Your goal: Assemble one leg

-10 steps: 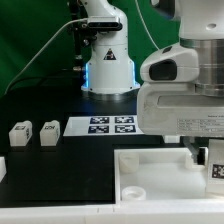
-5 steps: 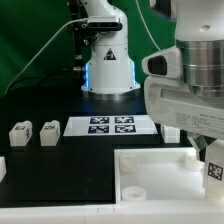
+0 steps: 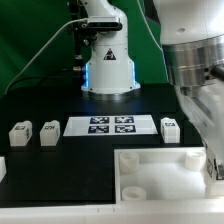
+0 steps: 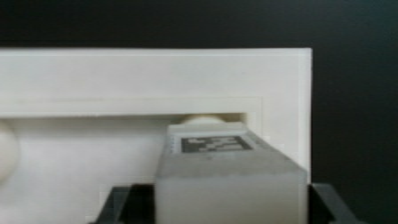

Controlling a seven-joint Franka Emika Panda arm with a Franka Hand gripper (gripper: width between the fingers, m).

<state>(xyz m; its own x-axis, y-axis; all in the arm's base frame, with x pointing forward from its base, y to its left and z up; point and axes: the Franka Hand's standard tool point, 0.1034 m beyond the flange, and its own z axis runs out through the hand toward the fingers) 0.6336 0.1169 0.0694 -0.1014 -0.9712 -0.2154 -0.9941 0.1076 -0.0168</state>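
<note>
The small stubby white plastic leg with a black-and-white square tag (image 4: 231, 175) is held between the two dark fingers (image 4: 128, 205) of the gripper (image 4: 228, 205). The fingers are pressed against its two sides, so the leg looks pinched tight.

In the wrist view the leg is seen over the big white square plastic tray (image 4: 160, 75). Its small round tip is seen at the tray's inner corner. Whether the tip is touching the tray cannot be told. In the exterior view the held leg is almost hidden at the exterior view's right edge, under the big white robot arm (image 3: 195, 60).

Three more small white legs are left loose on the black table (image 3: 60, 165). Two (image 3: 20, 132) (image 3: 48, 132) are side by side at the exterior view's left. One (image 3: 170, 128) is just beside the flat white marker board (image 3: 112, 125).

A few things could go wrong from here. The round tip could end up crooked in the corner hole, because the hole is small and cannot be seen well from the wrist. Then the leg could be pushed crooked in the fingers. The tray could be shoved along the table if the leg is pressed on its wall. The leg could also be dropped if the fingers are let go too soon.
</note>
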